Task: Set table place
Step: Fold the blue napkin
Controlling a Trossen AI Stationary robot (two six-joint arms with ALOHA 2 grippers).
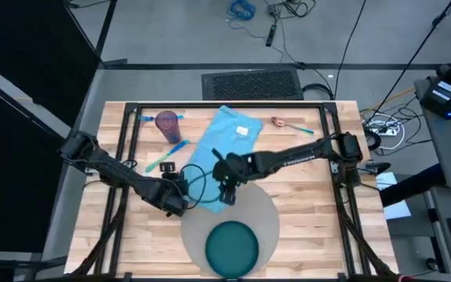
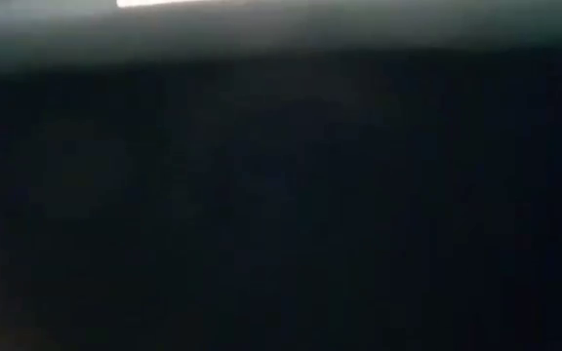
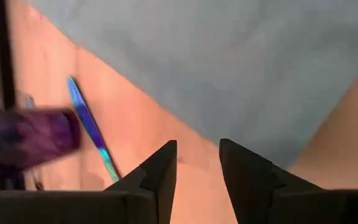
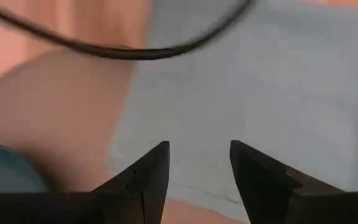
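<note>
**Currently: both grippers over the napkin, place setting partly laid**

Note that the grey placemat [image 1: 266, 210] lies at the lower centre of the high view on the table [image 1: 319, 235], with the teal plate [image 1: 232, 246] resting on its lower part. The light blue napkin [image 1: 224, 149] lies diagonally above it, from upper centre toward the middle, its lower end close to the placemat's edge.

Observe the left gripper [image 1: 180, 200] at the napkin's lower-left edge and the right gripper [image 1: 227, 193] over its lower end. Each wrist view shows that arm's fingers [image 3: 160, 171] [image 4: 148, 171] apart, holding nothing, with cloth just ahead. You may judge this a two-arm approach, suited to a limp cloth.

Still unplaced in the upper left are a purple cup [image 1: 167, 123] and blue utensil [image 1: 172, 150]; a spoon [image 1: 280, 123] lies upper right. The low view is dark and shows nothing.
</note>
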